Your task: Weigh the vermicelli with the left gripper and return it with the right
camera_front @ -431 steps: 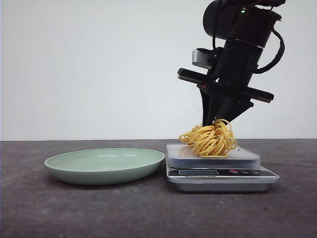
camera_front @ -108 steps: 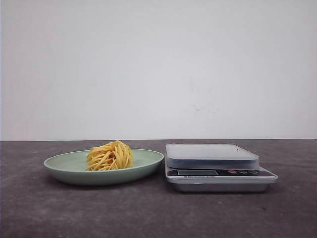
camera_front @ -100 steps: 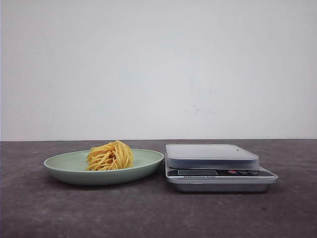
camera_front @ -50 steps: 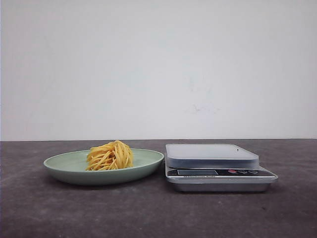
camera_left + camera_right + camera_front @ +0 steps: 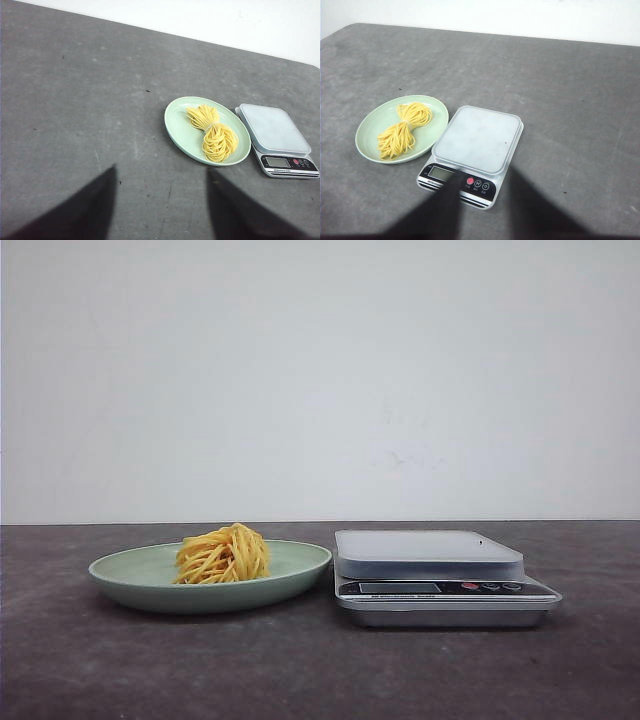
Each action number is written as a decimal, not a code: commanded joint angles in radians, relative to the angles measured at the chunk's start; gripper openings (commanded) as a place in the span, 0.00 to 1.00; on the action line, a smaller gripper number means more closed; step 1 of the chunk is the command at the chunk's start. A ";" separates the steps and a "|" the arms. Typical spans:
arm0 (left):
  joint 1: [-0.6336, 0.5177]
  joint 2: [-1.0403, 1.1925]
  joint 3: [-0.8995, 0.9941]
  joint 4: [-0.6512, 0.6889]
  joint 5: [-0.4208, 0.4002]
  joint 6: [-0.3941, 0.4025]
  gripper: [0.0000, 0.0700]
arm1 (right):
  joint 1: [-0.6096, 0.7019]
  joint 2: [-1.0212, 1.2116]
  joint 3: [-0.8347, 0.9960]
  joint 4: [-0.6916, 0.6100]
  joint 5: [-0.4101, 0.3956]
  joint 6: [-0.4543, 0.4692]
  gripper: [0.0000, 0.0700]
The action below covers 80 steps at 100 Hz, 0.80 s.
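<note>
The vermicelli (image 5: 223, 555), a yellow nest of thin strands, lies in the pale green plate (image 5: 290, 575) left of the scale (image 5: 430, 555), whose platform is bare. Both wrist views show the same layout: vermicelli (image 5: 212, 133) in the plate (image 5: 176, 126) beside the scale (image 5: 275, 131), and vermicelli (image 5: 402, 127) in the plate (image 5: 370, 135) next to the scale (image 5: 475, 140). My left gripper (image 5: 161, 172) is open and empty, high above the table, well short of the plate. My right gripper (image 5: 485, 176) is open and empty, high above the table, short of the scale. Neither arm appears in the front view.
The dark grey table (image 5: 100, 660) carries only the plate and scale, which sit almost touching. A white wall (image 5: 320, 380) stands behind. The scale's display and buttons (image 5: 476, 183) face the robot.
Earlier the right gripper stood over the vermicelli on the scale. Since then the vermicelli has come to lie in the plate and the arm has left the front view. The last second shows no movement.
</note>
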 commanded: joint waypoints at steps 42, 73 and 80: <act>-0.002 0.006 0.009 0.038 0.007 0.012 0.02 | 0.011 0.003 0.009 0.012 0.004 0.015 0.01; -0.002 0.006 0.009 0.036 0.007 0.012 0.02 | 0.011 0.003 0.009 0.013 0.005 0.015 0.01; -0.002 0.006 0.009 0.036 0.007 0.012 0.02 | 0.011 0.003 0.009 0.013 0.005 0.015 0.01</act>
